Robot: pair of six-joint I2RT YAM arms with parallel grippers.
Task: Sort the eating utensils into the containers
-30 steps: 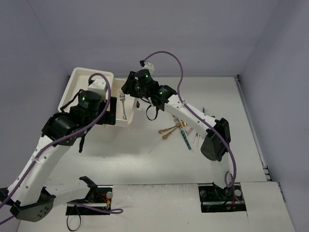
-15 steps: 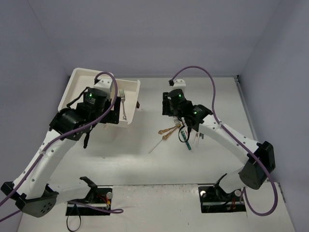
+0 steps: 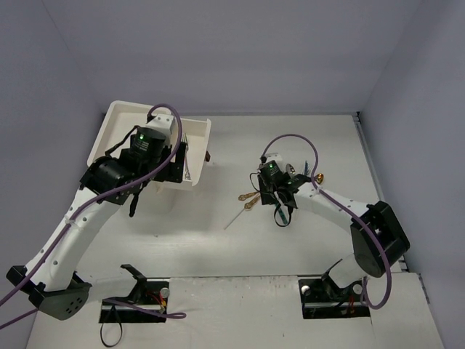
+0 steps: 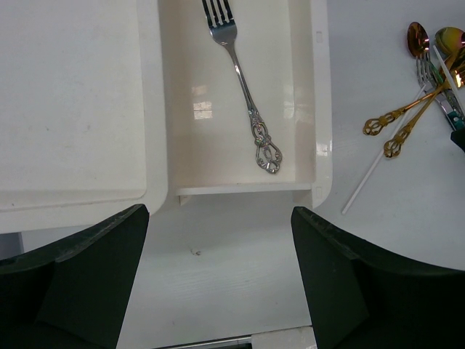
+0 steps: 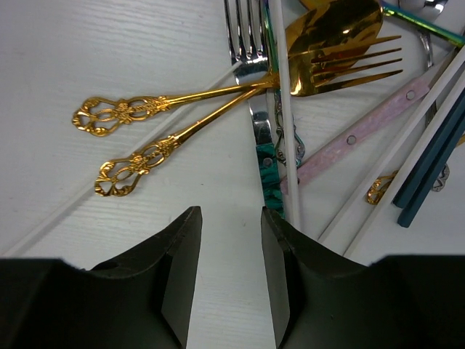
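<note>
Inside the long white plastic drawer (image 4: pixel 195 138) lies a silver ornate fork (image 4: pixel 244 91), left gripper (image 4: pixel 218 283) wide open above. Right gripper (image 5: pixel 229 283) is narrowly parted, empty, over ornate gold cutlery (image 5: pixel 134 109).

No writing, label, brand or number can be read in any view; the silver fork (image 4: pixel 245 91) in the drawer (image 4: pixel 301 87) carries only scrollwork. The gold utensils (image 5: pixel 182 98) likewise show ornament, not letters.

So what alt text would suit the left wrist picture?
A silver fork lies alone in an open white drawer, seen from above. The left pincer gapes wide at the bottom, holding nothing; gold cutlery and a white chopstick lie on the table to the right.
</note>
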